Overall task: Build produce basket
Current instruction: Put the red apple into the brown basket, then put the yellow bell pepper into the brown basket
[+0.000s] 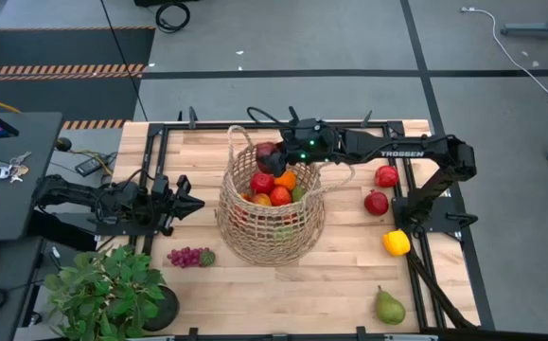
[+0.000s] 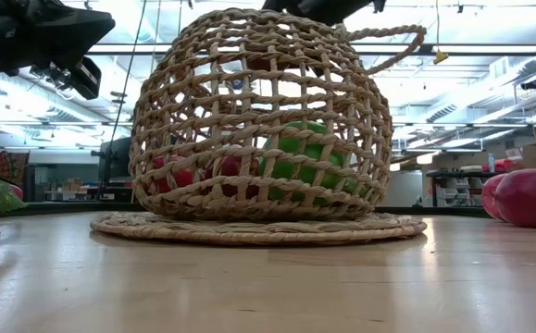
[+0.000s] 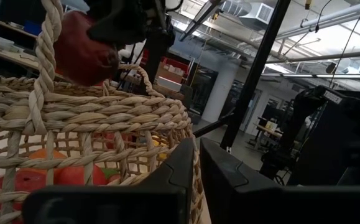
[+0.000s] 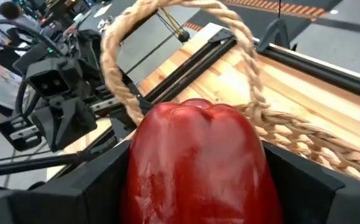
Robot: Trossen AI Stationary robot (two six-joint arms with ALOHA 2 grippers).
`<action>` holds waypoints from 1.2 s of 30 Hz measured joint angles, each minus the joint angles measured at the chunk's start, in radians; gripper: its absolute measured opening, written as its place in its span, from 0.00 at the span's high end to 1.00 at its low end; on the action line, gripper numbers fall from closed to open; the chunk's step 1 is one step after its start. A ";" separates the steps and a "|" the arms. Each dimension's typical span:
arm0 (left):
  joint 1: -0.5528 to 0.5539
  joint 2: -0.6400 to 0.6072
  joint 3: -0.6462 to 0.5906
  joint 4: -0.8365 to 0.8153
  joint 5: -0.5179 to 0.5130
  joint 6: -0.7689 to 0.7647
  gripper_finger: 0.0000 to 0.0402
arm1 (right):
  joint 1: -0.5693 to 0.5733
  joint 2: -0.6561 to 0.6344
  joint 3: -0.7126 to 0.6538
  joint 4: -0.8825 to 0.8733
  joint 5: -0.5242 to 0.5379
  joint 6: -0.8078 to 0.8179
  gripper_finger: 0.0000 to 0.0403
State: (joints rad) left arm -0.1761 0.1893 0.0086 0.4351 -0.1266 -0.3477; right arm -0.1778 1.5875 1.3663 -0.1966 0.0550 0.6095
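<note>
The right claw (image 1: pixel 272 154), clamped on a red pepper (image 4: pixel 198 162), hangs over the basket (image 1: pixel 272 239) rim by a handle (image 4: pixel 186 37). The left claw (image 1: pixel 190 204), fingers together, sits beside the basket; grapes (image 1: pixel 188 257) lie near on the tabletop (image 1: pixel 283 294).

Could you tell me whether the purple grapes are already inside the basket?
No, in the high view the purple grapes lie on the table beside the basket, near the potted plant.
</note>
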 joint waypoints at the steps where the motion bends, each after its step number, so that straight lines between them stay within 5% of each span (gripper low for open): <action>1: 0.000 0.000 0.000 0.000 0.000 0.000 0.91 | 0.006 0.002 0.001 0.002 0.010 -0.009 0.19; 8: 0.000 0.000 0.000 0.001 0.000 0.000 0.93 | 0.037 0.140 0.080 -0.008 -0.007 -0.008 0.19; 18: 0.000 0.000 0.000 0.000 0.000 0.000 0.92 | 0.039 0.370 0.332 -0.245 -0.064 -0.112 0.19; 27: 0.000 0.000 0.000 0.000 0.000 0.000 0.92 | 0.037 0.425 0.372 -0.251 -0.101 -0.245 0.16; 36: 0.000 0.000 0.000 -0.001 0.000 0.000 0.93 | 0.001 0.425 0.371 -0.279 -0.172 -0.286 0.02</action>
State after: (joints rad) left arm -0.1762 0.1894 0.0086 0.4343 -0.1265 -0.3477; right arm -0.1768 2.0121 1.7374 -0.4759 -0.1175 0.3235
